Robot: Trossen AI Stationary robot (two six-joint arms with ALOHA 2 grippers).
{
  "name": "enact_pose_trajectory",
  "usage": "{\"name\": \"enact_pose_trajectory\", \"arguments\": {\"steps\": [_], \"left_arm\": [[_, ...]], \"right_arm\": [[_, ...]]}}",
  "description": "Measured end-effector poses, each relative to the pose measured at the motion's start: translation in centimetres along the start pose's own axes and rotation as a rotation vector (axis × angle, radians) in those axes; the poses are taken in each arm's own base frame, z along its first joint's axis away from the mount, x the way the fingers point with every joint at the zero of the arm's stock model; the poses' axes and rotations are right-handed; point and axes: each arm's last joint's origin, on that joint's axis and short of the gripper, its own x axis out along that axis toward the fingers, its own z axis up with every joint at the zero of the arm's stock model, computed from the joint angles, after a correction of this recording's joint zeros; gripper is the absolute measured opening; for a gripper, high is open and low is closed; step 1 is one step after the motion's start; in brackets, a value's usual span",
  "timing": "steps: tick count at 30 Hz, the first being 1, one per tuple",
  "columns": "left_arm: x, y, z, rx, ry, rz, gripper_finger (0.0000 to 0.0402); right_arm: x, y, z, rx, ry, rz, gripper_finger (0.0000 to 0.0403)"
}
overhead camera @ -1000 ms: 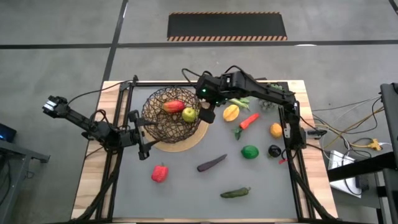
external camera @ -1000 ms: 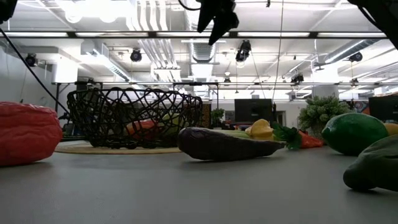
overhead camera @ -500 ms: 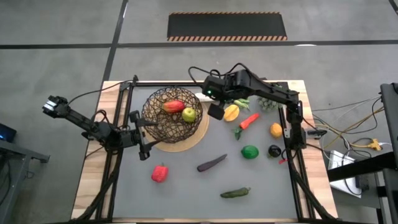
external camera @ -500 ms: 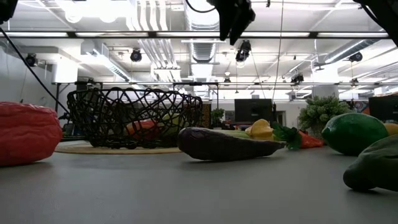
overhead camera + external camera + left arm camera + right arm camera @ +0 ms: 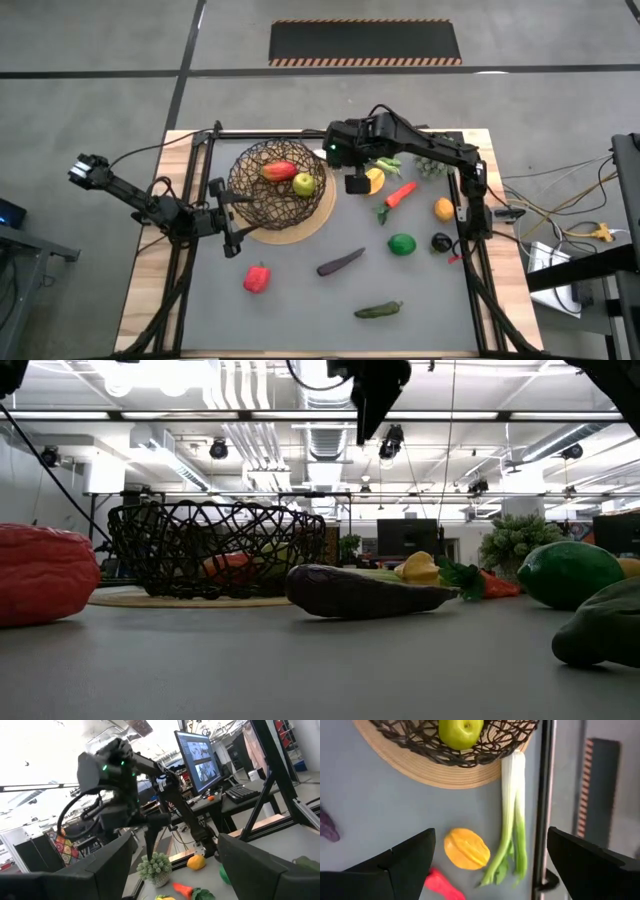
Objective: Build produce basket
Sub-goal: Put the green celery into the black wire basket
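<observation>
Right gripper [image 5: 355, 184] up above the desk [image 5: 300, 300], just right of the basket [image 5: 277, 184], upper middle of the high view. Fingers [image 5: 407, 862] spread wide, holding nothing. Right under them: a star fruit [image 5: 466, 849] and a leek [image 5: 512, 815]. Probably about to grab one of these.

To do it well: go straight down over the star fruit. Put one finger on each side. Squeeze softly, since round toys slip. Stay off the leek lying just beside it. Lift high enough to clear the basket rim, then let go over the middle.

Left gripper [image 5: 228, 218] waits raised at the basket's left side, fingers [image 5: 75, 875] open and holding nothing.

Basket: round, dark wire, on a flat tan disc. Already inside: a mango [image 5: 280, 170] and a green apple [image 5: 304, 183]. Left out on the desk: carrot [image 5: 400, 194], lime [image 5: 401, 243], eggplant [image 5: 340, 262], cucumber [image 5: 378, 310], a red pepper [image 5: 257, 277].
</observation>
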Motion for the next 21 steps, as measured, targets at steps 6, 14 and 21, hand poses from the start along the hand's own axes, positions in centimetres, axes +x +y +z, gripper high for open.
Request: {"name": "enact_pose_trajectory", "arguments": {"steps": [6, 14, 21], "left_arm": [[0.0, 0.0, 0.0, 0.000, 0.000, 0.000, 0.0272], [0.1, -0.1, -0.1, 0.003, 0.007, -0.004, 0.0272], [0.3, -0.5, -0.4, 0.017, 0.025, -0.015, 0.0272]], "right_arm": [[3.1, -2.5, -0.6, 0.031, 0.000, 0.039, 0.0364], [8.1, -6.1, -2.3, 0.061, -0.025, 0.079, 0.0364], [12.9, -8.3, -4.9, 0.096, 0.000, 0.065, 0.0364]]}}
